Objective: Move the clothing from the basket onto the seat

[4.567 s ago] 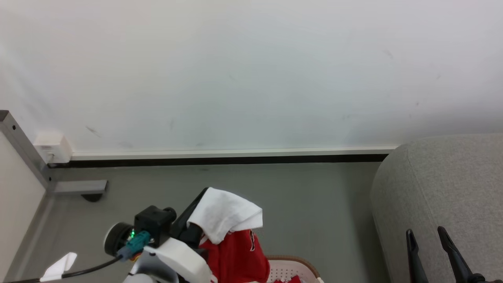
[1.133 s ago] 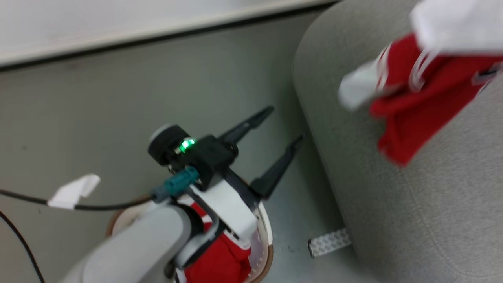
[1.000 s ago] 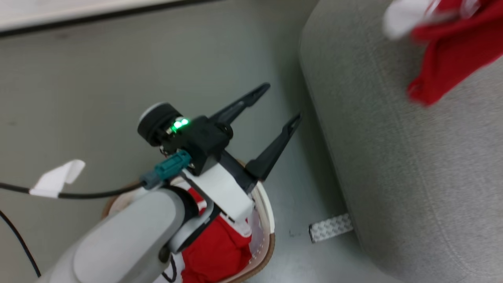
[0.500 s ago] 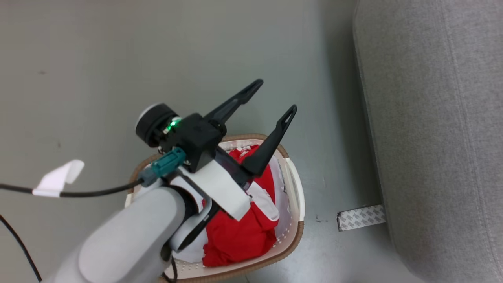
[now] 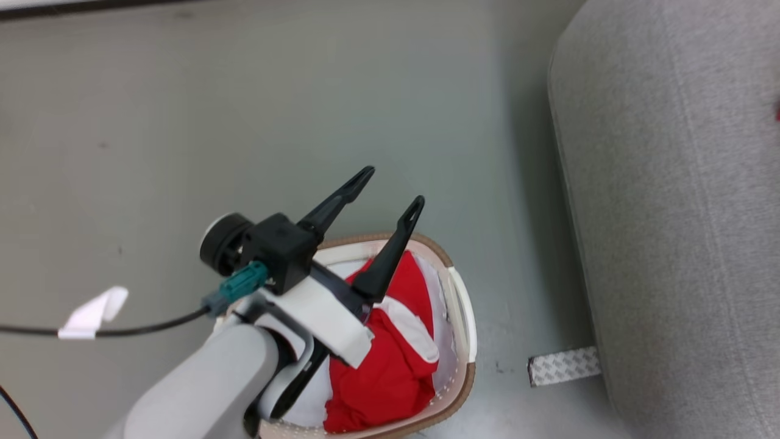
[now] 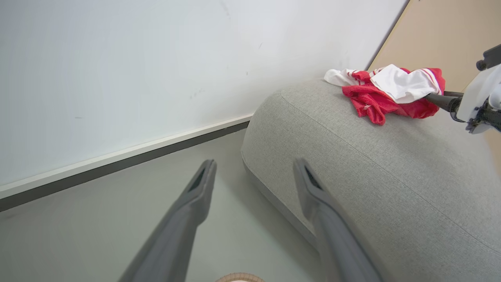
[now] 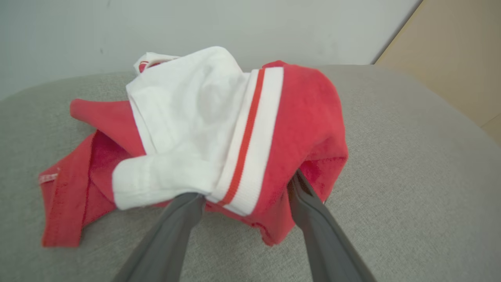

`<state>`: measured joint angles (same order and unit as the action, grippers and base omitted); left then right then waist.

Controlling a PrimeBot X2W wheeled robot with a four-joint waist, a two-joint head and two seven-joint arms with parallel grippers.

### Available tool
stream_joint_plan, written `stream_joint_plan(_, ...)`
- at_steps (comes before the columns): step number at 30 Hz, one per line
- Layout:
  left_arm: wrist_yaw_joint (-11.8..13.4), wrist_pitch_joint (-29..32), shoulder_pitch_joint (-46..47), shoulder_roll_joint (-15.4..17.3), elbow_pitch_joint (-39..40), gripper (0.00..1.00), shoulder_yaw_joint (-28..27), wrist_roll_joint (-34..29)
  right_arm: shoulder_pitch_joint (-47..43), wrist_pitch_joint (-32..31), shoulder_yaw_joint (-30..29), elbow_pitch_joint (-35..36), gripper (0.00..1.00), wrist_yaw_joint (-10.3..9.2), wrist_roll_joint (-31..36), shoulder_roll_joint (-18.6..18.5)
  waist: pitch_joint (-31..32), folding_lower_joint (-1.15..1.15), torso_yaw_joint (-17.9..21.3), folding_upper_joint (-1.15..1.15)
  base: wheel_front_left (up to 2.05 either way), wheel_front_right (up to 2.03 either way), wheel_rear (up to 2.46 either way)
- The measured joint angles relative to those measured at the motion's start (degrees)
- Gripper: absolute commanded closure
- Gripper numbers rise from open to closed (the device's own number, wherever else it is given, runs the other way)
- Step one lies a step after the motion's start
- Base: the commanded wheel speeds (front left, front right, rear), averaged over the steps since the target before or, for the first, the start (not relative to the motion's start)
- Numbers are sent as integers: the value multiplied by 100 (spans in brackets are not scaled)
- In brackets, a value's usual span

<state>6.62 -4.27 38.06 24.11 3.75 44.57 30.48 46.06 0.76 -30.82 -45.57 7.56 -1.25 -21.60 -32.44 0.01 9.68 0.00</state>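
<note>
I see the grey woven seat [image 5: 670,213], with a rounded corner and a stitched seam. The white perforated basket [image 5: 464,317] with its light brown rim stands upright near the seat's side edge, apart from it. A crumpled red garment [image 5: 390,366] with white trim lies inside the basket. On top of the seat, a red striped heap [image 7: 309,129] lies rumpled, with a white cloth piece [image 7: 184,105] draped over it.

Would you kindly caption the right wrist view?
Open right gripper, tips beneath soft red-and-white clothing on the grey woven seat.
</note>
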Motion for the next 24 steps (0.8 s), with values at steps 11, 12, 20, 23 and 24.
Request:
stream_joint_plan(11,445,-636,-1034,104,-478,0,-326,356,-2223,498,1092,2131,0,0,-609,661,1116,-2,-31,0,0,0,0)
stream_joint_plan(12,510,-712,-1150,126,-531,0,-386,392,-2441,511,1171,2393,0,0,-620,776,1231,-2,-49,0,0,0,0)
stream_joint_plan(20,872,-1046,-2140,165,-848,0,-873,554,-3802,761,1709,3812,0,0,-231,1661,2102,-3,-330,0,0,0,0)
stream_joint_plan(23,1020,-1073,-2599,133,-1011,0,-1178,430,-4117,1106,2041,4000,0,1,-133,1825,2437,-3,-574,0,0,0,0)
stream_joint_plan(24,1048,-1080,-2710,89,-1004,0,-1292,360,-4168,1171,2094,3997,0,1,-152,1833,2510,-3,-631,0,0,0,0)
